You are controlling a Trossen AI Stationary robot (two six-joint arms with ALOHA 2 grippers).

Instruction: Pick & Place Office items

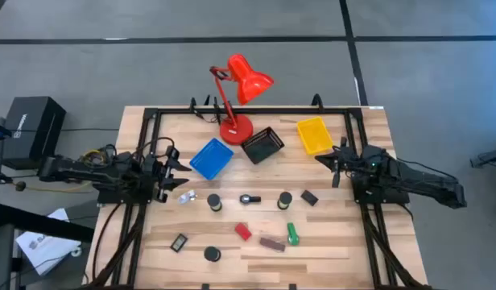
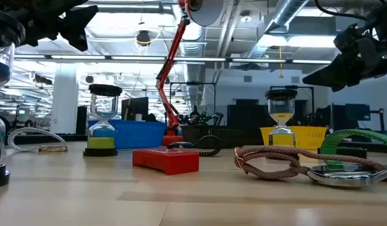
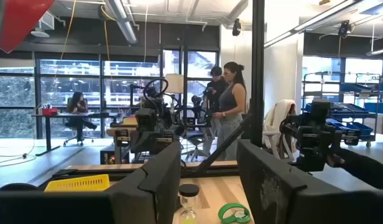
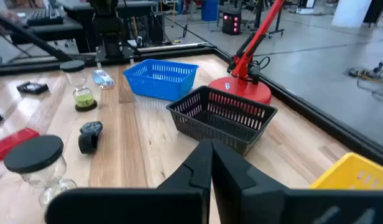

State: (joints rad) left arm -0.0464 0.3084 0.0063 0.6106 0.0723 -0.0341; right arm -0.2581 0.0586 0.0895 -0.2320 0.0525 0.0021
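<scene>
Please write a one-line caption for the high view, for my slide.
Two robot arms wait at opposite table edges, small office items scattered between them, with blue, black and yellow trays beside a red lamp.

This is a large open lab or workshop hall. Exposed ducts and pipes (image 2: 244, 25) run under the ceiling, the floor (image 1: 232, 20) is bare grey concrete, and tall windows (image 3: 55, 93) line one wall. A wooden surface (image 1: 328, 242) sits inside a black frame. Beyond it stand desks with equipment, one person (image 3: 76, 109) seated, two people (image 3: 226, 106) standing.
</scene>
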